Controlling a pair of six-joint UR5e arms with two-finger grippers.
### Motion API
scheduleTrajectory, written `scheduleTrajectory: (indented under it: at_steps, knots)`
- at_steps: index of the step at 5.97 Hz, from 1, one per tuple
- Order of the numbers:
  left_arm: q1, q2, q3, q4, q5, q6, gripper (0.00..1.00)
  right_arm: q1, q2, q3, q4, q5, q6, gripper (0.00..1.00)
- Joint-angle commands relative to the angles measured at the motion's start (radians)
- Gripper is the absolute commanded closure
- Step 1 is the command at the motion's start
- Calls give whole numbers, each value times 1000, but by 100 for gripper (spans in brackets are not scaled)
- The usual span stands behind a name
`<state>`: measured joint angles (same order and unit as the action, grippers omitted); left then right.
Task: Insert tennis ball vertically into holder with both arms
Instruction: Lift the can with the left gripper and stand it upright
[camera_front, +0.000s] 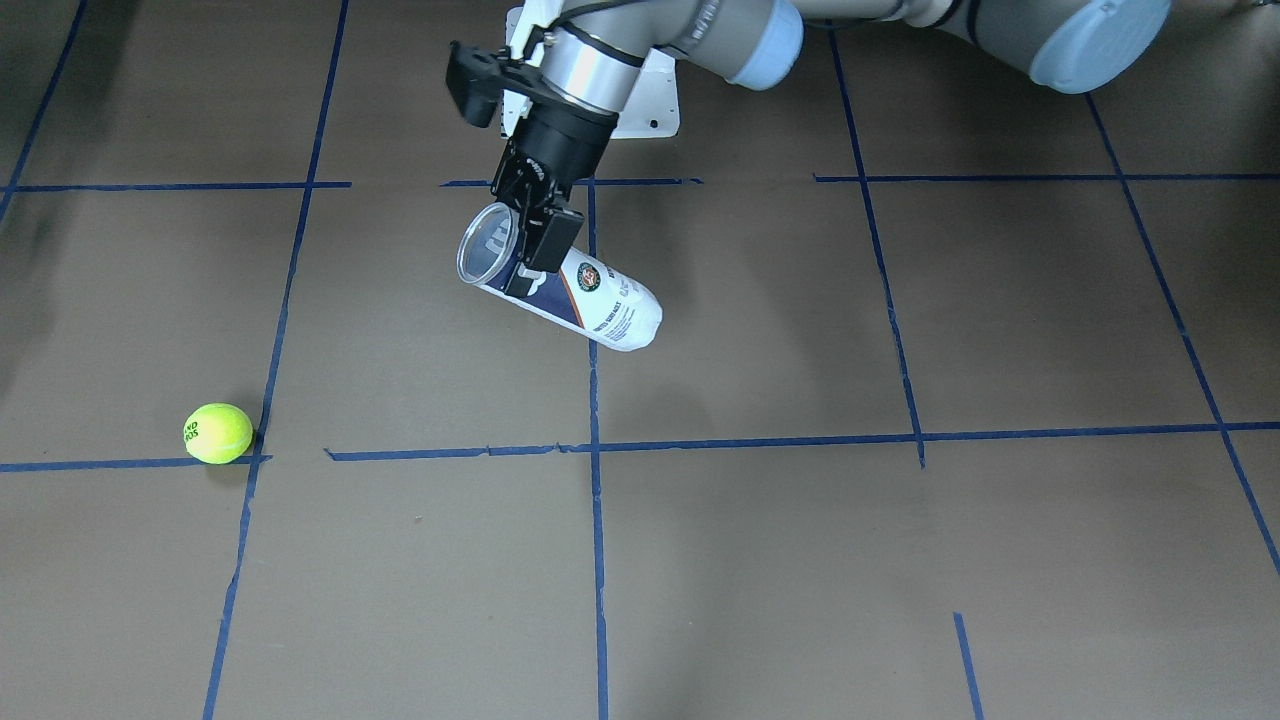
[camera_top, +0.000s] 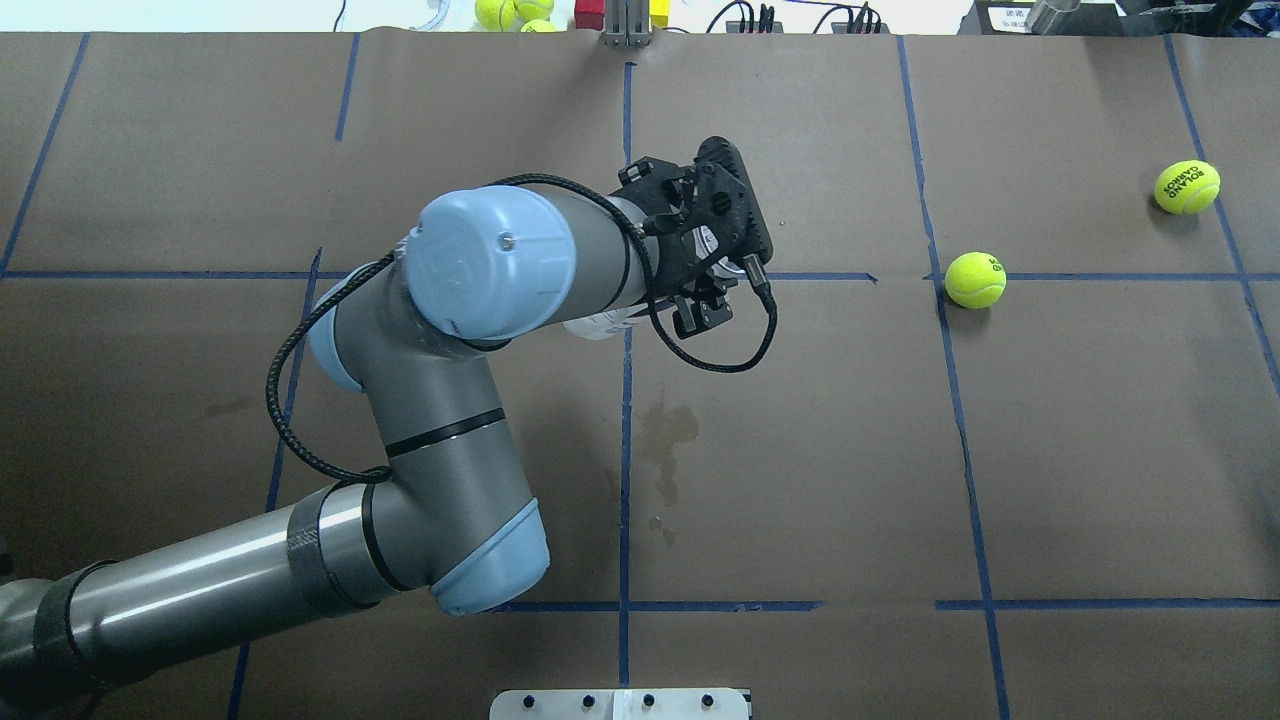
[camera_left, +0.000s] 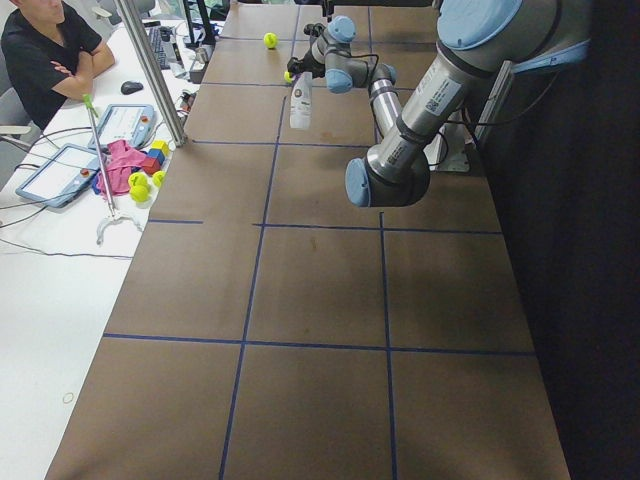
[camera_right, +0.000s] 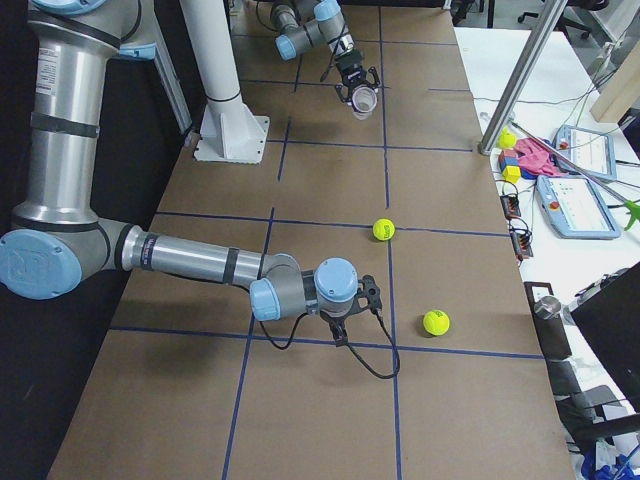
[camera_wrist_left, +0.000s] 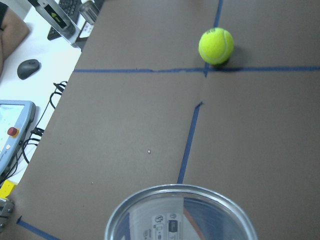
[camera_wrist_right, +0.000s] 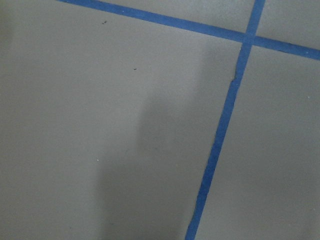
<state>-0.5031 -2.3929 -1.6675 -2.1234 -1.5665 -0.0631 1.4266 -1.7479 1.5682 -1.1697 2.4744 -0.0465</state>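
Taped table (camera_front: 900, 560): left fingers (camera_front: 556, 240) clamp holder (camera_front: 600, 300); right fingers (camera_right: 338, 328) spread unclear; tennis ball (camera_front: 218, 433) apart.

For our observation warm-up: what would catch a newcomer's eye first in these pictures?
The left gripper clamps a labelled can near its open rim, tilted, at mid-table. A tennis ball sits on the brown table to the robot's right, with a second ball farther right.
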Motion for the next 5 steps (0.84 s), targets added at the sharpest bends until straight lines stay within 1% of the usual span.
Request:
scheduleTrajectory:
  at_steps: [1,2,3,4,5]
  knots:
    - [-11,64,6,-294,-23,-177,27,0,1,0,33,-2,-1,1]
    - [-23,89,8,-441,-21,-199,23,0,-1,-4,59,-2,1,1]
    - [-17,144,27,-564,-21,-202,23,0,-1,-1,64,-3,1,1]
    - [-14,152,164,-793,-21,-202,23,0,1,7,65,-3,1,1]
    - [-14,150,245,-899,-20,-202,23,0,19,24,65,-6,38,1]
